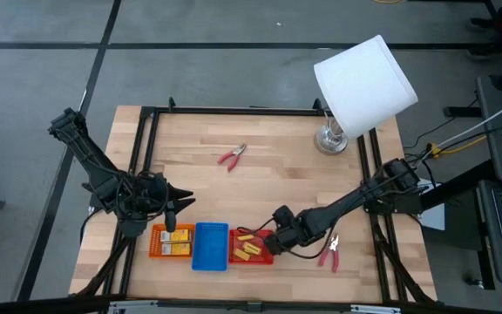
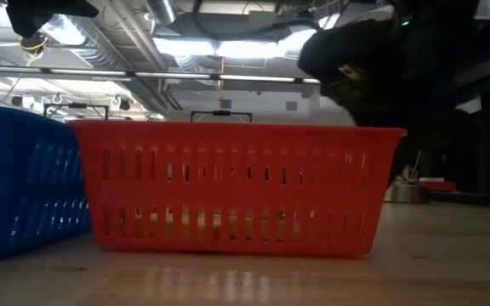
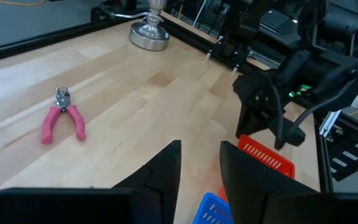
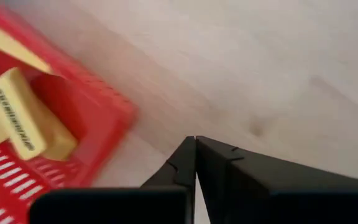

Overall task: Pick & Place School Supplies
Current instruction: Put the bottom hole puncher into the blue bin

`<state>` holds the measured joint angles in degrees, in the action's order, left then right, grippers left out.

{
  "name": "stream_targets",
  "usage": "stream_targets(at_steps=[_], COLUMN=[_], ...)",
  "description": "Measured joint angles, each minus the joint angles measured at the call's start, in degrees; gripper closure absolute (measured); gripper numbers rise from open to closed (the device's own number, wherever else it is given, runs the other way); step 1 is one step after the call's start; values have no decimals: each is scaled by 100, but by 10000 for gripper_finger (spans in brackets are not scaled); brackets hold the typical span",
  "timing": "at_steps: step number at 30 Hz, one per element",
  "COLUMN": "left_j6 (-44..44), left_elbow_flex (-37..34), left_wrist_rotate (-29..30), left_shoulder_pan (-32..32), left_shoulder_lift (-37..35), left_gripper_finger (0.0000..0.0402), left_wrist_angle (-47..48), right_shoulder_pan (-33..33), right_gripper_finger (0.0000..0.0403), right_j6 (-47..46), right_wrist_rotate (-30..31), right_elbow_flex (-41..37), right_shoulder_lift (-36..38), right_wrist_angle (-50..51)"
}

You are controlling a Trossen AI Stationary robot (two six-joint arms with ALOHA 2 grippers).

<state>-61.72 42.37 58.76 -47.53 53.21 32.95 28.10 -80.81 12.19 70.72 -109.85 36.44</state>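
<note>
the red rectangular mesh tray (image 1: 251, 251) already holds several small yellow blocks (image 4: 18, 121), and the orange mesh tray (image 1: 172, 242) beside the blue mesh tray (image 1: 210, 246) carries flat yellow-orange packets with pale labels (image 1: 173, 239). the right gripper (image 1: 271, 237) hovers at the red tray's edge with its fingers pressed together and nothing between them. the left gripper (image 1: 181, 202) waits high above the table, fingers parted and empty. two pink-handled pliers remain loose on the wooden table (image 1: 277, 174): one (image 1: 231, 156) well apart towards the lamp (image 1: 362, 80), the other (image 1: 330, 252) just beside the right arm. so the sorting looks mostly done, with those two tools left.
</note>
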Motion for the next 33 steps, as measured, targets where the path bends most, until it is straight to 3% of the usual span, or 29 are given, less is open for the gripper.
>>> stream_targets(at_steps=[8,16,19,33], left_j6=[12,57,256,1453], left_elbow_flex=[0,0,0,2], left_wrist_rotate=[-15,3,26,-44], left_shoulder_pan=[0,0,0,0], left_shoulder_lift=[0,0,0,2], left_gripper_finger=[296,296,296,296], left_wrist_angle=[4,-16,-183,-1607], right_shoulder_pan=[522,1964,2243,2149], right_gripper_finger=[316,274,267,265], right_j6=[-1447,-4125,-4264,-4129], right_wrist_rotate=[26,-825,-1352,-1170], right_elbow_flex=[-2,0,0,0], right_shoulder_lift=[591,1065,1011,448], right_wrist_angle=[2083,2240,2017,2338])
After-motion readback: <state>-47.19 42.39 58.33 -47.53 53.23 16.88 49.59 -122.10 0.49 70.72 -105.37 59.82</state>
